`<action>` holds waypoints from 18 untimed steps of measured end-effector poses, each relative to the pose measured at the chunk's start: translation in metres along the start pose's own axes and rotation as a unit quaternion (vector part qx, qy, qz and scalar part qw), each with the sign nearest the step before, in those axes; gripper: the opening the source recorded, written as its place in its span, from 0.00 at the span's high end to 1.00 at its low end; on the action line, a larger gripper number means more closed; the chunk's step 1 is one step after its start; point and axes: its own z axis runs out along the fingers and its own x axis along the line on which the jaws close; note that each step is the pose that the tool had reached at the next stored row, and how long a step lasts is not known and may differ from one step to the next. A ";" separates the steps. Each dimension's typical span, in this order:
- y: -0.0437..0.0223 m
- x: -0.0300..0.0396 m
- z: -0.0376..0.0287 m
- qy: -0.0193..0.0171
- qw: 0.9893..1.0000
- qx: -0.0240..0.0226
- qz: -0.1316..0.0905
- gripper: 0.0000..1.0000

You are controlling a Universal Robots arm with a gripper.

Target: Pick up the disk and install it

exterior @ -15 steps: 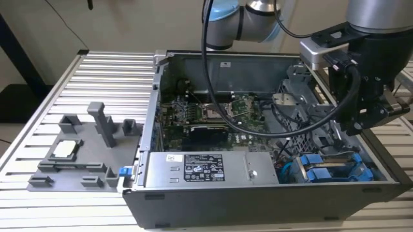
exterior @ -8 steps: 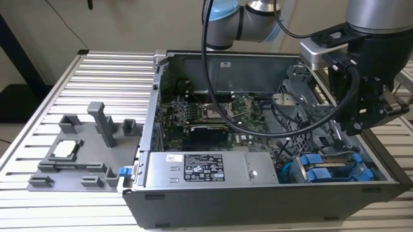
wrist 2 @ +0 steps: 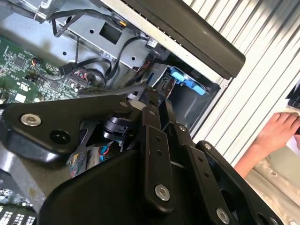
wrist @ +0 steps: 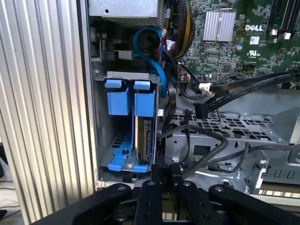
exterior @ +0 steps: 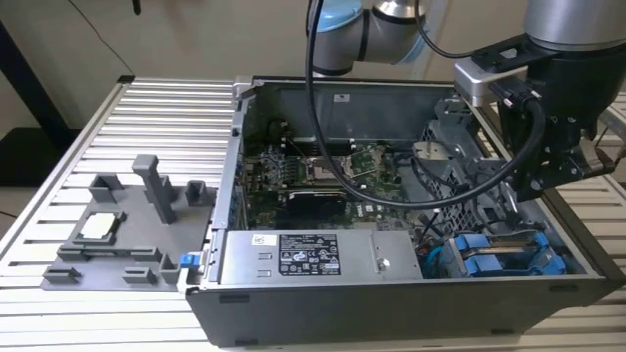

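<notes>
The disk (wrist: 147, 136) stands on edge in the drive bay at the case's front corner. Its blue carrier frame (wrist: 144, 104) sits beside a second blue carrier (wrist: 117, 102). In the exterior view both blue frames (exterior: 503, 255) lie in the bay at the lower right of the open computer case (exterior: 391, 293). My gripper (exterior: 544, 185) hangs above that bay, apart from the disk. Both wrist views show the black fingers closed to a narrow gap, the gripper (wrist: 164, 168) just short of the bay and the gripper (wrist 2: 148, 97) over the case interior.
The motherboard (exterior: 323, 172), loose black cables (wrist: 206, 140) and a grey metal box (exterior: 313, 257) with a sticker fill the case around the bay. A grey fixture (exterior: 117, 235) with posts stands on the ribbed table at the exterior view's left. A person's hand (wrist 2: 281, 131) rests outside the case.
</notes>
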 end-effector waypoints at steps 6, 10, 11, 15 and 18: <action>-0.0095 0.0006 0.0031 0.005 1.000 -0.023 -0.003 0.81; -0.0191 0.0045 0.0072 0.004 0.999 -0.043 -0.005 0.81; -0.0209 0.0063 0.0082 0.004 0.999 -0.048 -0.005 0.81; -0.0238 0.0155 0.0108 0.003 0.998 -0.062 -0.006 0.81; -0.0240 0.0243 0.0120 0.002 0.998 -0.068 -0.007 0.81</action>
